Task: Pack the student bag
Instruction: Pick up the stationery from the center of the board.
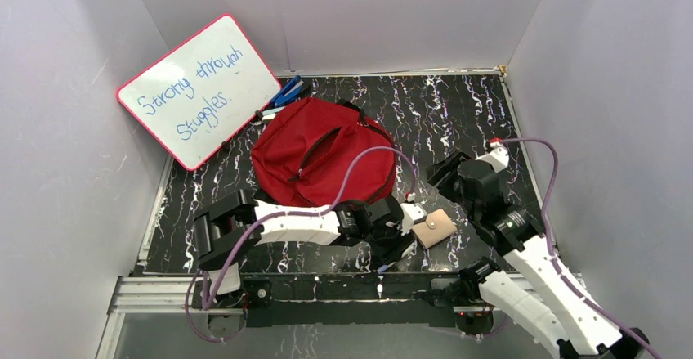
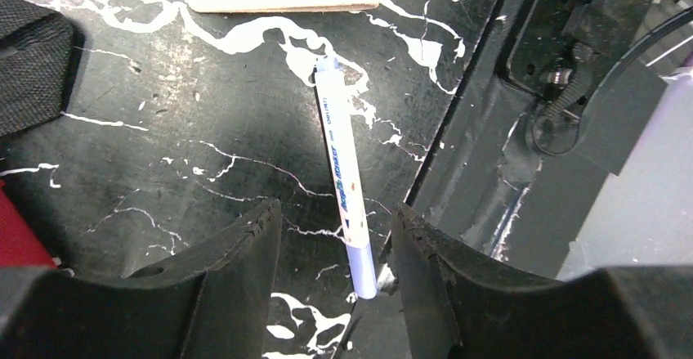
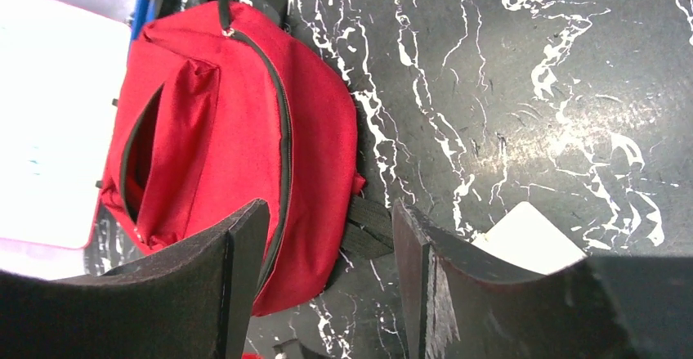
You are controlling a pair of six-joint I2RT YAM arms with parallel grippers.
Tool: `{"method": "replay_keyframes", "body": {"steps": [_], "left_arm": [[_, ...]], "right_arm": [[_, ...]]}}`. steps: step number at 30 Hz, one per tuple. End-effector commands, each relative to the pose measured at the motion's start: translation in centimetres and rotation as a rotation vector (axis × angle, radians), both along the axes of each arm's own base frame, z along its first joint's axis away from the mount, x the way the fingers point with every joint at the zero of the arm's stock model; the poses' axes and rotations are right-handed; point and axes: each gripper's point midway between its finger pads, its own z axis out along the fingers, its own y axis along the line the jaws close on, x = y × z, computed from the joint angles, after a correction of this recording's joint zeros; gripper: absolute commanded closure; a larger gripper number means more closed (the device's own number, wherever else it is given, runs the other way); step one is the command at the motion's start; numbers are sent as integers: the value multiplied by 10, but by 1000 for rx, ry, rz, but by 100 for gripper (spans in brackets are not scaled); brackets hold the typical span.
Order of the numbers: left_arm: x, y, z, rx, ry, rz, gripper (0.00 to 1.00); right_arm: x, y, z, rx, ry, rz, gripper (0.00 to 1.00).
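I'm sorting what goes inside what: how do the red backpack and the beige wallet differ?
The student bag is dark red and far larger; the wallet is beige and small. The student bag lies rumpled with one zip gaping; the wallet lies flat. Both rest on the black marbled table.

The bag [image 1: 323,163] lies on the table [image 1: 458,114], left of centre and toward the back. A whiteboard [image 1: 198,89] leans in the back left corner, its lower edge just beside the bag. Some pens [image 1: 286,93] lie behind the bag, between it and the whiteboard. A wallet [image 1: 433,228] lies on the table to the front right of the bag, between the two arms' ends. A marker [image 2: 347,187] lies in front of the wallet, near the table's front edge, its near end between the left fingers [image 2: 237,269]. The right fingers [image 3: 204,277] hang right of the bag, behind the wallet.
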Motion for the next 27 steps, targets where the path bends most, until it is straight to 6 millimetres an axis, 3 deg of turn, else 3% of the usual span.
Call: {"method": "replay_keyframes", "body": {"steps": [1,10,23,27], "left_arm": [[7,-10,-6,-16,-51,12,51],[-2,-14,-28,53,-94,-27,56],[-4,5,-54,219,-174,-41,98],[3,8,-46,217,-201,13,100]], "right_arm": [[-3,-8,16,113,-93,-69,36],[-14,-33,29,109,-151,-151,40],[-19,-38,21,117,-147,-169,43],[-19,-39,21,112,-145,-170,43]]}}
